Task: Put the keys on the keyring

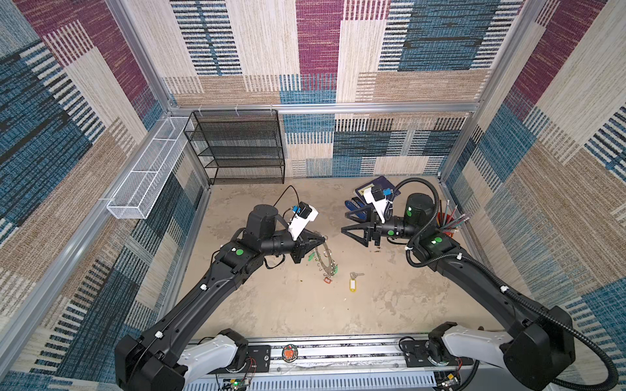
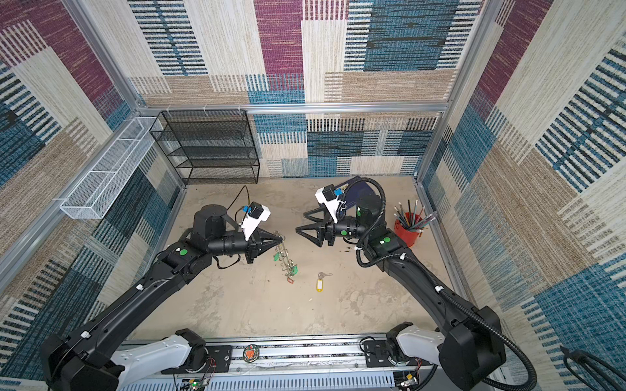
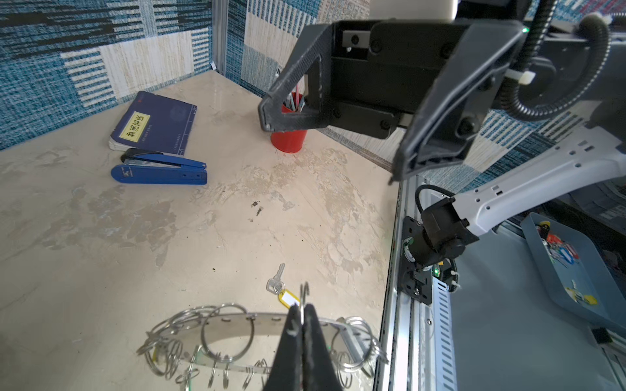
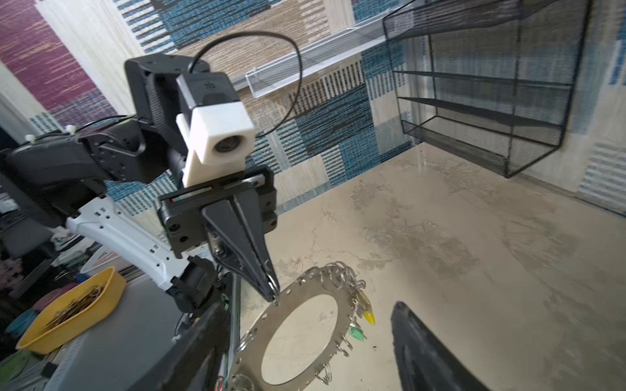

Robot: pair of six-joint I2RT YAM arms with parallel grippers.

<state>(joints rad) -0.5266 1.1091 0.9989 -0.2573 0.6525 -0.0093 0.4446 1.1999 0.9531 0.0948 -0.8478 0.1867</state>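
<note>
The keyring (image 1: 326, 260) (image 2: 286, 260), a grey disc with a big hole and split rings round its rim, hangs on edge above the table. My left gripper (image 1: 323, 239) (image 3: 301, 309) is shut on one split ring (image 3: 304, 294) at its top. Green tags (image 1: 310, 257) and a red tag (image 1: 327, 280) dangle from it; the right wrist view shows a yellow tag (image 4: 367, 313) there too. One loose key (image 1: 353, 282) (image 3: 276, 282) with a yellow tag lies on the table beside it. My right gripper (image 1: 343, 223) (image 4: 310, 306) stands open and empty, facing the disc (image 4: 255, 326).
A blue stapler (image 3: 159, 167) and a dark notebook (image 3: 154, 122) lie at the back right. A red cup of pencils (image 2: 408, 230) stands by the right wall. A black mesh shelf (image 1: 237, 149) fills the back left corner, beside a white wire basket (image 1: 149, 169).
</note>
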